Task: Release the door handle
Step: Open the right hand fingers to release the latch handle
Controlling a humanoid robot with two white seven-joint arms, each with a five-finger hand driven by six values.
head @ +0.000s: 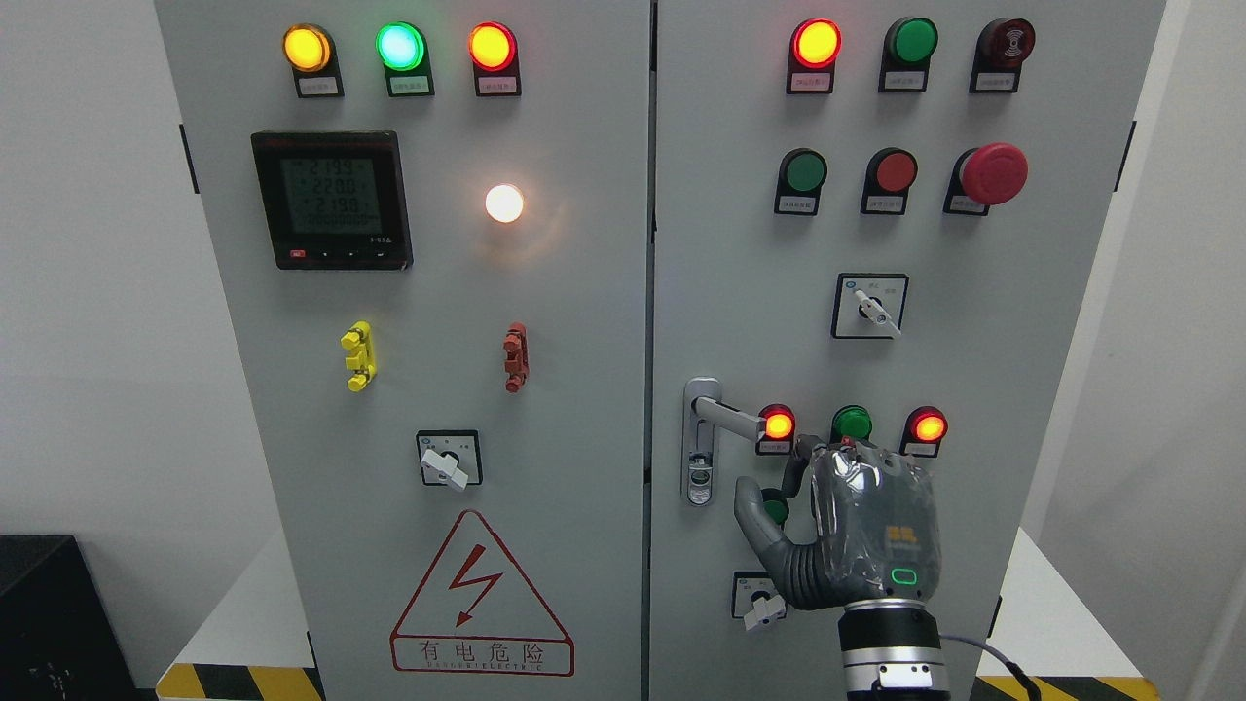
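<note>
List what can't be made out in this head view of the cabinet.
- Right hand: its back faces the camera, hiding the fingertips.
- Green button beside the thumb: mostly covered by the hand.
- Label plates under the lamps, e.g.: print too small to read.
- Meter: digits too blurred to read reliably.
- Door handle: free of the hand.

right hand [857,531] | dark grey glossy shell | green lit ring, yellow mark | silver wrist cuff

Plain white walls [88,292] either side, yellow-black hazard tape [234,682] on the floor (low left, a black box [49,613])
</note>
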